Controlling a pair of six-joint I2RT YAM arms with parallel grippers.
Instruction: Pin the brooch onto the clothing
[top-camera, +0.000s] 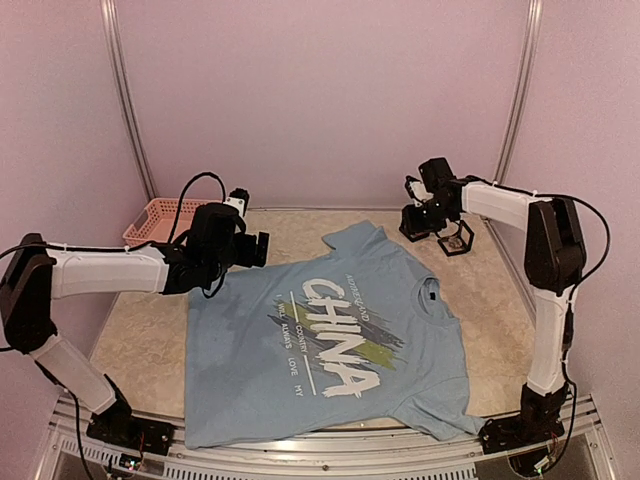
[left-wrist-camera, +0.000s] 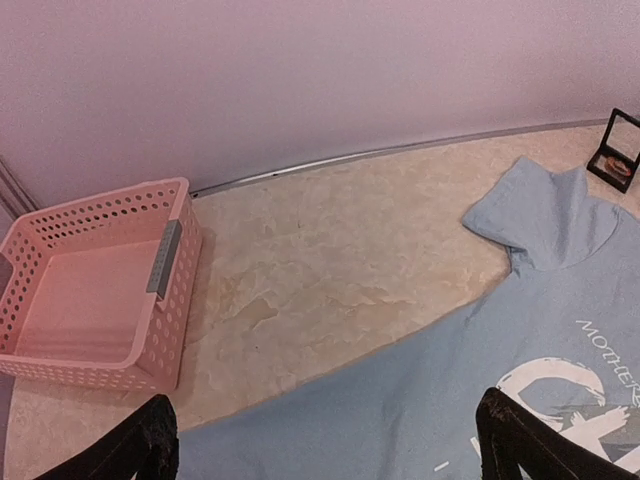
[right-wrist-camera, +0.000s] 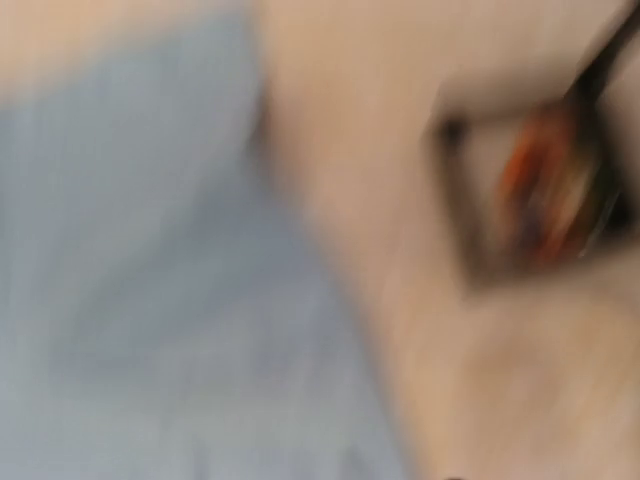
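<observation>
Lying flat at centre frame, the T-shirt (top-camera: 330, 340) is presenting its front for pinning; the right gripper (top-camera: 415, 222) is hovering by the black box (top-camera: 457, 238) at upper right, about half open.
Left wrist: the left gripper (left-wrist-camera: 325, 415) is gaping wide over the shirt's edge.
Right wrist: blurring badly; the box is showing orange, presumably the brooch (right-wrist-camera: 535, 190).

A pink perforated basket (left-wrist-camera: 100, 212) sits on the beige marbled table (top-camera: 140, 330) at its far left corner.

I work in a lab test booth: plain lilac walls (top-camera: 320, 100), metal posts (top-camera: 125, 100), a stone-patterned table (top-camera: 140, 330), my left arm (top-camera: 100, 270) and right arm (top-camera: 545, 300) bolted at its near edge.
</observation>
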